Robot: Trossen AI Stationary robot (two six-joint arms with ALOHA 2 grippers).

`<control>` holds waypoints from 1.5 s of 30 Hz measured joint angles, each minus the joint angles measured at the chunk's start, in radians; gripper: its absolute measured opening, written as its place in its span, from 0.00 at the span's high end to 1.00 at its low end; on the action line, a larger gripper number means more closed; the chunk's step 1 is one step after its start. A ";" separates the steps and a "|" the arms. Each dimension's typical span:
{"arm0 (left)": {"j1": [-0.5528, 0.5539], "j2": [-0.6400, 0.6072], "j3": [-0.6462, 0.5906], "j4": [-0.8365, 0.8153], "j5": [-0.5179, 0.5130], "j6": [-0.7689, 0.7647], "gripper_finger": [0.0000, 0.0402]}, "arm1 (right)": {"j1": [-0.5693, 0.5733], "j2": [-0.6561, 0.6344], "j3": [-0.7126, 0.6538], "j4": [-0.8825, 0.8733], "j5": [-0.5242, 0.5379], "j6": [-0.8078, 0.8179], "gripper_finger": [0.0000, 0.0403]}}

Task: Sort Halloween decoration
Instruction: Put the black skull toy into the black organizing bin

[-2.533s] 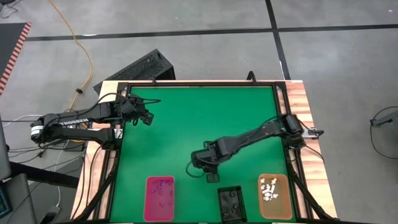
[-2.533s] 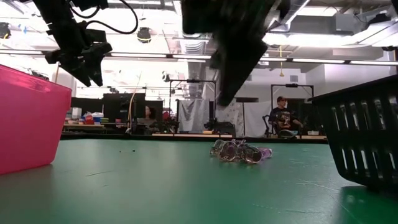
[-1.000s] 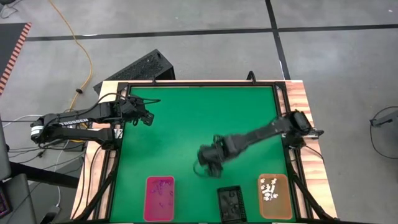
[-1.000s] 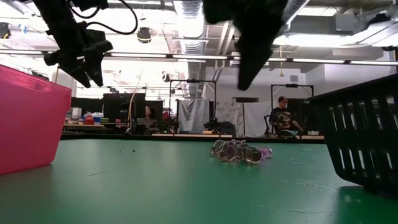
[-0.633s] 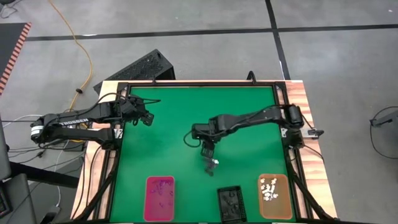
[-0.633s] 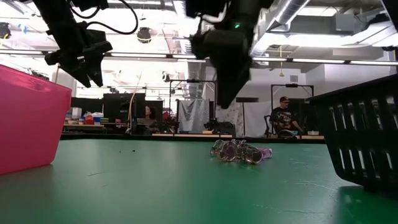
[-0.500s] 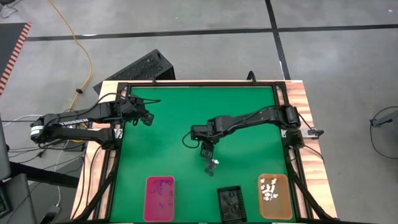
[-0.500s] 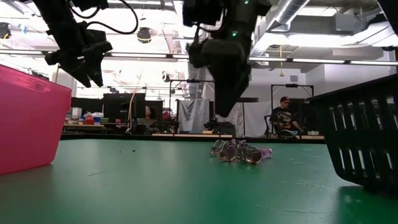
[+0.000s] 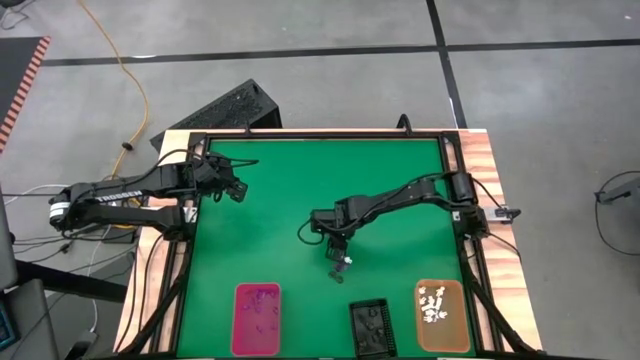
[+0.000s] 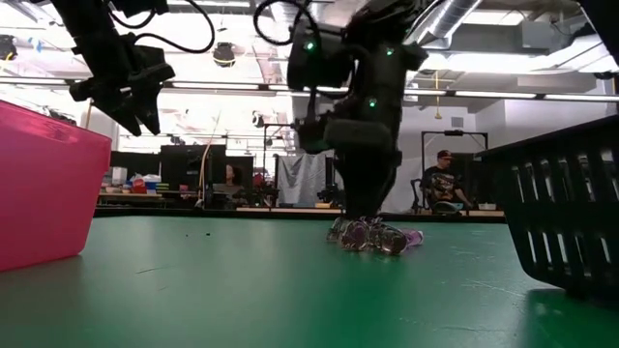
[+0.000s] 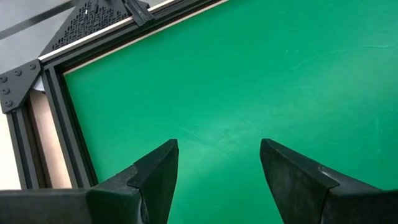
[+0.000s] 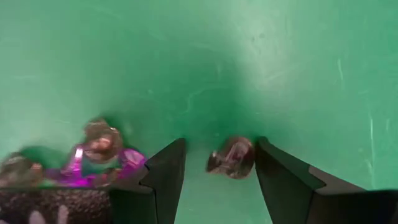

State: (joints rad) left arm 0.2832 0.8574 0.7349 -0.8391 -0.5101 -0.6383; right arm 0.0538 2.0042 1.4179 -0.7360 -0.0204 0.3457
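A small cluster of clear and purple trinkets [image 9: 343,264] lies on the green mat near the table's middle; it also shows in the low view [image 10: 375,236]. My right gripper [image 12: 217,163] is open, pointing down right over the cluster [image 10: 360,215]. One clear trinket [image 12: 231,157] lies on the mat between its fingers. A purple trinket [image 12: 99,158] lies just outside one finger. My left gripper [image 11: 219,149] is open and empty, held above the mat at the far left [image 9: 238,192].
Three trays stand along the near edge: a pink tray [image 9: 257,318] with purple trinkets, a black tray [image 9: 370,327], and an orange tray [image 9: 441,315] with white trinkets. A black frame [image 9: 320,134] rims the mat. Bare green mat lies between the arms.
My right gripper has swung from the near side, by the black tray, back toward the table's far edge. It has then come down over the trinket cluster until its fingers reach the mat. The cluster has stayed in place.
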 joint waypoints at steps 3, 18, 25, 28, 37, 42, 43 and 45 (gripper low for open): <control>0.000 0.000 0.000 0.000 -0.019 -0.001 0.46 | -0.003 -0.004 -0.035 0.062 -0.004 -0.007 0.46; 0.000 0.000 0.000 0.000 -0.030 -0.021 0.46 | 0.004 -0.001 -0.035 0.064 -0.008 -0.003 0.74; 0.000 0.000 0.000 0.000 -0.033 -0.021 0.46 | 0.011 -0.010 0.012 0.007 -0.008 -0.009 0.83; 0.000 0.000 0.000 -0.001 -0.034 -0.021 0.46 | 0.014 -0.046 0.022 -0.021 -0.014 0.000 0.87; 0.000 0.000 0.000 -0.009 -0.016 -0.012 0.46 | 0.157 -0.276 -0.015 -0.286 -0.006 0.201 0.92; 0.000 0.000 0.000 -0.009 0.016 -0.012 0.46 | 0.277 -0.437 -0.192 -0.270 -0.090 0.589 0.81; 0.000 0.000 0.000 -0.009 0.015 -0.012 0.46 | 0.293 -0.461 -0.222 -0.258 -0.098 0.650 0.79; 0.000 0.000 0.000 -0.009 0.007 -0.012 0.46 | 0.330 -0.496 -0.267 -0.213 -0.113 0.706 0.72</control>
State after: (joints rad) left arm 0.2830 0.8574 0.7349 -0.8480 -0.5028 -0.6504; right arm 0.3834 1.5084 1.1513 -0.9487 -0.1339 1.0516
